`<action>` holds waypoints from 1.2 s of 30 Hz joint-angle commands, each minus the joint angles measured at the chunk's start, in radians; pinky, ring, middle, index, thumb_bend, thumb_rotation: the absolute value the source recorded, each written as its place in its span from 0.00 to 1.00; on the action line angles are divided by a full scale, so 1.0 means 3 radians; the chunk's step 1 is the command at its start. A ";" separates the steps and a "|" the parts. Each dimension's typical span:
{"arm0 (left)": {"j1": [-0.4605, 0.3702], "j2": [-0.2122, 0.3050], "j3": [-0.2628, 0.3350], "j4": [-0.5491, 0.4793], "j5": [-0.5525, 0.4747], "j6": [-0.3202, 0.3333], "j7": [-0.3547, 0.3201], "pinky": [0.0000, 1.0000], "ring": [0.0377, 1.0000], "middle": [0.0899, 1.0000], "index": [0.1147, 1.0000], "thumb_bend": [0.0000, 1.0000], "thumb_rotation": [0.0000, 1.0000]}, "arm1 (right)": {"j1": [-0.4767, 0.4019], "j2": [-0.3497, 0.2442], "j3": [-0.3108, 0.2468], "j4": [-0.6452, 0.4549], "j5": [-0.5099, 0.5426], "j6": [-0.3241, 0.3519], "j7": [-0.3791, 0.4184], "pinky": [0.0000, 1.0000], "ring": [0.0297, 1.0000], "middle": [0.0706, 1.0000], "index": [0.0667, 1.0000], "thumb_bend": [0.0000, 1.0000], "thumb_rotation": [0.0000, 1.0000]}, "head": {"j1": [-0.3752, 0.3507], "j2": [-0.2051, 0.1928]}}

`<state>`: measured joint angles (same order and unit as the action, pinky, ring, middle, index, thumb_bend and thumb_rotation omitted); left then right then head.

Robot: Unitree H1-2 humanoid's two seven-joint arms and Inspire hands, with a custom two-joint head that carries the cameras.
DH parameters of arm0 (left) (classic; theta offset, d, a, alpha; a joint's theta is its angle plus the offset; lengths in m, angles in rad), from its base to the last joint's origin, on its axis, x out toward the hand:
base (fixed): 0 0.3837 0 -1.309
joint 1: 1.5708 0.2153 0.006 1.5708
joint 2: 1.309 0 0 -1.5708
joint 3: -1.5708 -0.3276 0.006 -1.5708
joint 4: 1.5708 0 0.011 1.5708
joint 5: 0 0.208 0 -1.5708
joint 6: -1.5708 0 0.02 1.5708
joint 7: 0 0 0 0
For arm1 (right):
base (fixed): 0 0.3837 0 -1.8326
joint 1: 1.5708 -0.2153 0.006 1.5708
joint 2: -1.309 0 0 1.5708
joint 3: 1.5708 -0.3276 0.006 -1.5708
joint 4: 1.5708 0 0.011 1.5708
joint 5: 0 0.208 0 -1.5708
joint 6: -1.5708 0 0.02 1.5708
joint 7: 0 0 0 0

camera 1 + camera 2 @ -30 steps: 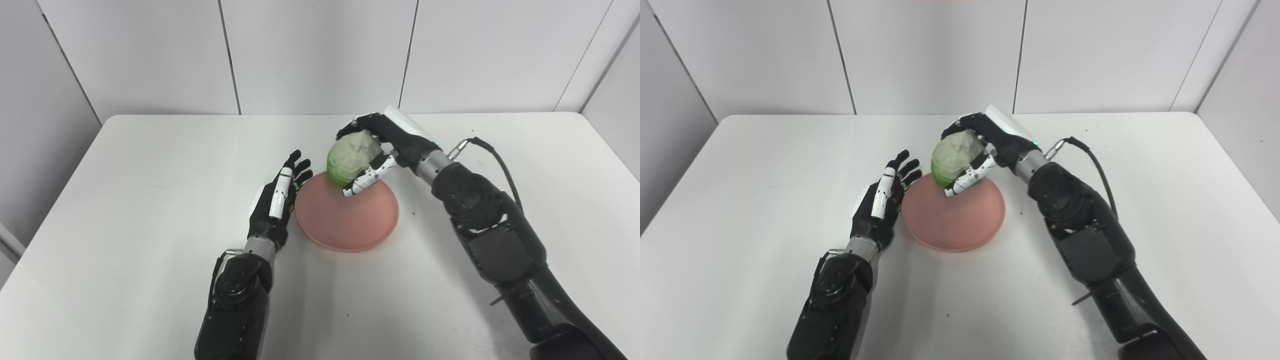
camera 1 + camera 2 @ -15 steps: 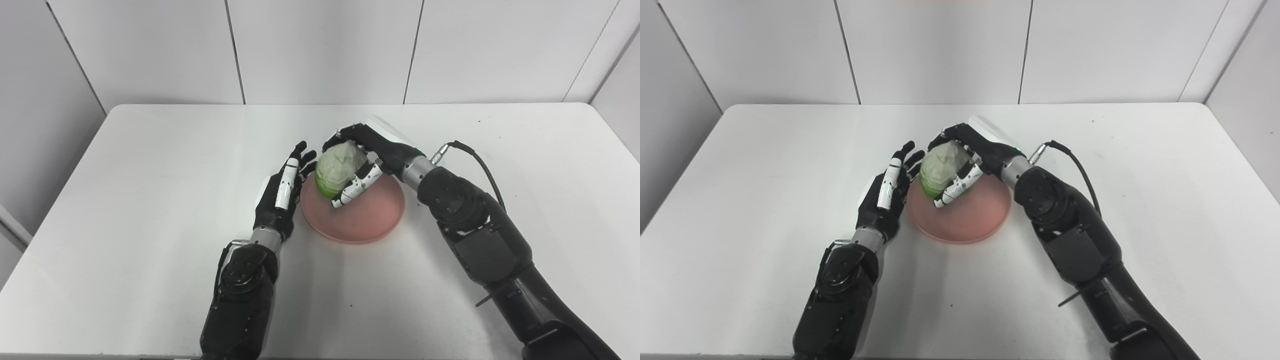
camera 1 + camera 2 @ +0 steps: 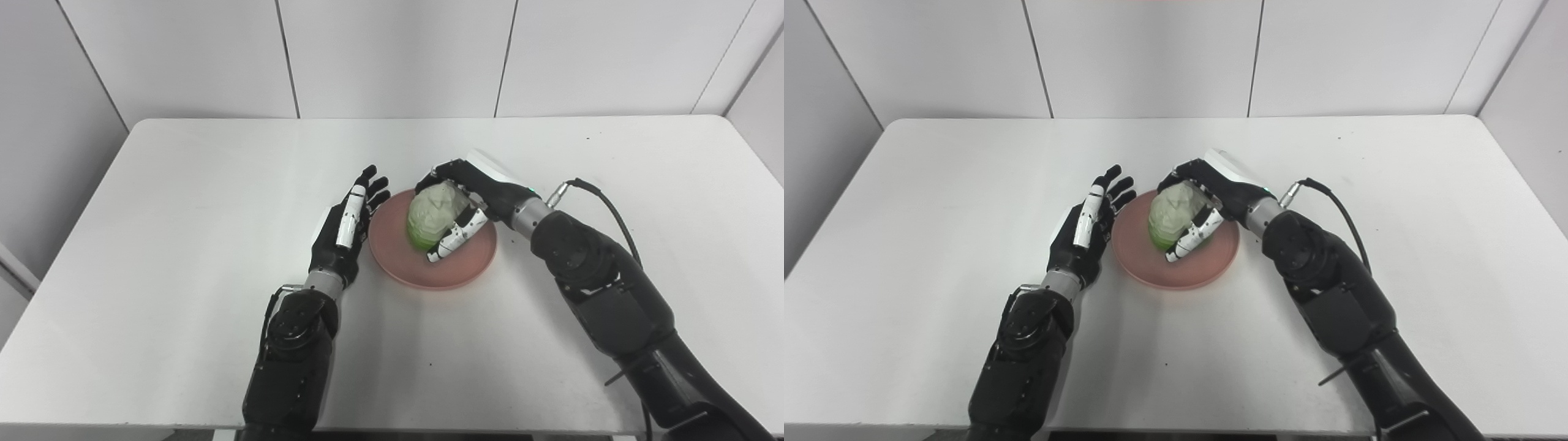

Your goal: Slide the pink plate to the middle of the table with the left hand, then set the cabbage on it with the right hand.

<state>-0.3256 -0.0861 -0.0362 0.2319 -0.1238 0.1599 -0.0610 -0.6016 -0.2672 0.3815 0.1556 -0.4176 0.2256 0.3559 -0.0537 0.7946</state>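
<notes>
The pink plate (image 3: 416, 269) lies near the middle of the white table (image 3: 184, 184). The pale green cabbage (image 3: 429, 211) sits over the plate's middle, held in my right hand (image 3: 471, 199), whose fingers wrap its top and right side. I cannot tell whether the cabbage rests on the plate. My left hand (image 3: 346, 229) is open, fingers straight, standing edge-on just left of the plate's rim, holding nothing. The same scene shows in the right eye view, with the plate (image 3: 1151, 269), the cabbage (image 3: 1171, 213), my right hand (image 3: 1216, 193) and my left hand (image 3: 1087, 226).
A black cable (image 3: 603, 199) loops from my right wrist above the table. Grey wall panels (image 3: 392, 55) stand behind the table's far edge. A few dark specks mark the tabletop.
My right hand has brought the cabbage down and over the plate's middle. The camera has tilted, shifting the whole picture. My left hand stays open beside the plate.
</notes>
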 commanded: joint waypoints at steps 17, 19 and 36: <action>0.0052 0.0010 0.0009 0.0059 -0.0002 0.0100 -0.0026 0.90 0.91 0.92 0.92 0.43 1.00 | 0.0168 0.0071 -0.0002 0.0004 -0.0185 -0.0458 -0.0276 0.43 0.39 0.46 0.48 0.52 0.00 | -0.0004 -0.0019; 0.0053 0.0009 0.0009 0.0059 0.0001 0.0104 -0.0023 0.90 0.91 0.91 0.92 0.43 1.00 | 0.0190 0.0078 -0.0002 0.0008 -0.0188 -0.0483 -0.0281 0.44 0.39 0.45 0.48 0.52 0.00 | -0.0004 -0.0019; 0.0048 0.0004 0.0004 0.0068 0.0018 0.0120 -0.0019 0.91 0.91 0.91 0.92 0.44 1.00 | 0.0150 -0.0015 0.0060 -0.0178 -0.0353 -0.0394 -0.0080 0.75 0.86 0.93 0.97 0.98 0.28 | -0.0001 -0.0036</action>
<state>-0.3255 -0.0863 -0.0349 0.2318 -0.1232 0.1652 -0.0674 -0.5208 -0.2663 0.4079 0.1327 -0.5248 0.1160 0.3353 -0.0552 0.7839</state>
